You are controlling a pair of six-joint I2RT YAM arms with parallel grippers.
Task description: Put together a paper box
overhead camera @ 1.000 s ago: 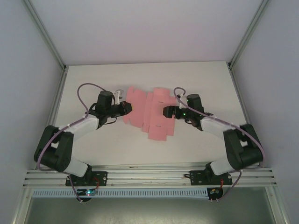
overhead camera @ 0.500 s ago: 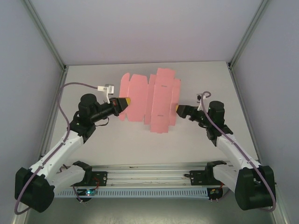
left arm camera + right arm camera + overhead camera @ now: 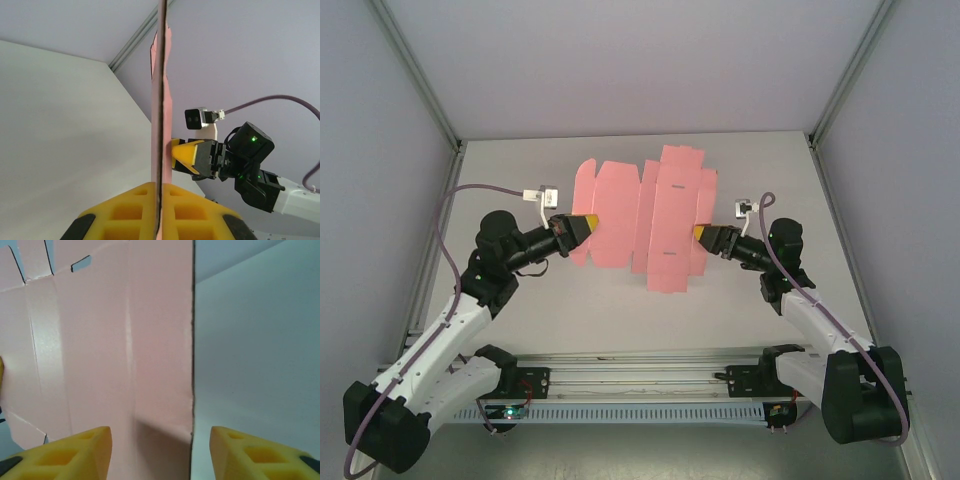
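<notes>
The pink sheet is off the table, held up in the air between the two arms, flat and unfolded (no wall of a box is formed yet). The left gripper pinches its left edge. In the left wrist view the card is seen edge-on, a thin line running straight away between two yellow fingers that are pressed together on it. The right gripper is at the opposite edge with its fingers spread wide, and it grips nothing.

The relation that matters is this one: the sheet stretches from the left gripper across to the right one, so the free edge is nearest to the right gripper. In the right wrist view that edge is an up-and-down line inside the gap, closer to the finger on the right of the picture. The face of the card spreads toward the other finger instead of showing edge-on. So I judge that the card is turned at an angle to the gap. Whether the edge touches a finger, I cannot tell. The next move is probably to close on this edge. Thin card held at one side only may bend away.
</notes>
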